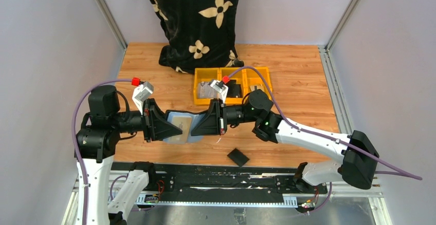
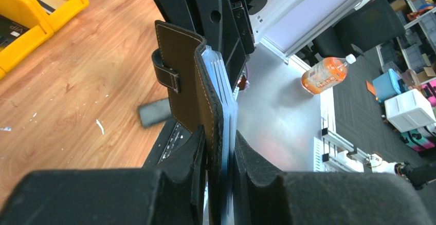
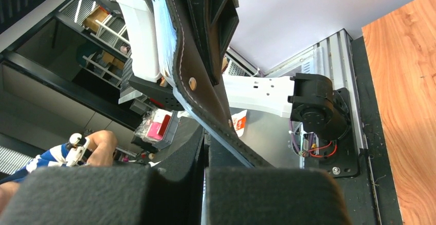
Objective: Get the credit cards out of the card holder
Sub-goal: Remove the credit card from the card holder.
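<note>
The card holder (image 1: 191,138) hangs open between my two grippers above the table's near part, its grey-blue inside facing up. A pale beige credit card (image 1: 180,123) lies in it. My left gripper (image 1: 176,128) is shut on the holder's left edge; in the left wrist view the gripper (image 2: 221,150) clamps the leather cover (image 2: 182,66) and its blue slotted inside. My right gripper (image 1: 195,127) is shut at the holder's right side. In the right wrist view the gripper (image 3: 204,155) pinches a thin pale sliver, apparently a card's edge, while the holder's flap (image 3: 201,89) passes beside the right finger.
A small plain black slab (image 1: 238,156) lies on the wood near the front edge. Three joined yellow bins (image 1: 232,84) with flat items stand behind the grippers. A black floral cloth bag (image 1: 195,19) stands at the back.
</note>
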Tool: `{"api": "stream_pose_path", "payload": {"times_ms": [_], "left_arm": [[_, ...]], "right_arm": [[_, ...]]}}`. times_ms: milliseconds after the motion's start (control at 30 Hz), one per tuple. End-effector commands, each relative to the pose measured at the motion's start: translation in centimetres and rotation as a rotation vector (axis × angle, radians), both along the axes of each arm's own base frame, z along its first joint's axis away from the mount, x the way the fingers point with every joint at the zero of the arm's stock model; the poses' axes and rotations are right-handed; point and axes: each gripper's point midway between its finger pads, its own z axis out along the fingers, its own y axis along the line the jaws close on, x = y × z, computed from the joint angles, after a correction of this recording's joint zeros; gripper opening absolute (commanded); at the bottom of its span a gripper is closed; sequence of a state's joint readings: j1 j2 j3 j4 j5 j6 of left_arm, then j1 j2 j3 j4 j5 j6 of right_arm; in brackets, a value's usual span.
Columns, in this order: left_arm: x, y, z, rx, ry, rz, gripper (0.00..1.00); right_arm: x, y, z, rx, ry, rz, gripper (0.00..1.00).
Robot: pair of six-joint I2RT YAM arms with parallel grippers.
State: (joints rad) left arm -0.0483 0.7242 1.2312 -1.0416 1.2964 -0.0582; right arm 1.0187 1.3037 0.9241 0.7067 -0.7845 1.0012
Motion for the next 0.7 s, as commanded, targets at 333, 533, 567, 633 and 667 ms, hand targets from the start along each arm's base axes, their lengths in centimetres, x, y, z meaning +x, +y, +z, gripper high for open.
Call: {"api": "stream_pose_path", "payload": {"times_ms": [333,533,567,633,667], "left_arm": [[-0.3,0.3,1.0,0.032,-0.171,0.016,0.00],[-0.6,0.4,0.4,0.049,-0.232,0.021,0.00],[-0.9,0.4,0.3,0.047,-0.241,0.014,0.00],[-1.3,0.4,0.3,0.042,-0.266,-0.002,0.00],[-1.4,0.4,0.4,0.041,-0.280,-0.007,0.00]], "right_arm": [[1.7,-1.4,0.0,-0.036,-0.056,-0.090,0.05],[5.1,-4.0,-0.2,-0.205,-0.323,-0.315,0.68],[5.4,-4.5,0.1,-0.221,-0.372,-0.338,0.74],[5.5,-5.2,0.6,-0.238,-0.457,-0.352,0.76],[5.3,-5.3,1.0,-0.223,-0.495,-0.340,0.77]]}}
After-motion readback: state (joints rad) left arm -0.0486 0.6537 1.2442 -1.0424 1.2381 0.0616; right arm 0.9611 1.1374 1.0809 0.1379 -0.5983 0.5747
